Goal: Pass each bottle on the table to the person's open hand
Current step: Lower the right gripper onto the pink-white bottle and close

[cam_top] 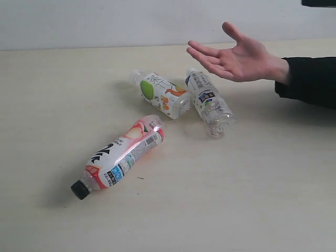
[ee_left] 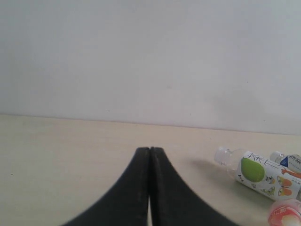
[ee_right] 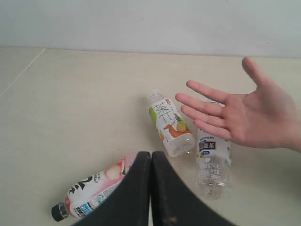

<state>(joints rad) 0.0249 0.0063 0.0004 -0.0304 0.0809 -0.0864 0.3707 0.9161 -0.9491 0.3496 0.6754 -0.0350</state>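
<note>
Three bottles lie on their sides on the table [cam_top: 47,105]. The pink bottle [cam_top: 123,155] is nearest the camera in the exterior view, its black cap pointing to the near left and its base to the far right. It lies apart from the other two. The fruit bottle [cam_top: 160,94], with a green and orange label, lies farther back, its pale cap to the far left. The blue bottle [cam_top: 210,102] is just beside the fruit bottle's base, its neck away from the camera and its clear base toward it. I cannot tell whether these two touch. The clear parts of all three show the table's tone through them, and I cannot tell whether any holds liquid. The hand [cam_top: 239,58] comes in from the right in a dark sleeve [cam_top: 310,81], palm up and fingers spread. It is held above the table over the neck end of the blue bottle. The left gripper [ee_left: 149,149] has its jaws pressed together on nothing and is over bare table, with the fruit bottle off to one side. The right gripper [ee_right: 150,154] also has its jaws pressed together and empty, well away from the pink bottle. The table's far edge meets a pale wall [cam_top: 105,21]. Wide bare tabletop lies left of the bottles and along the near side.
</note>
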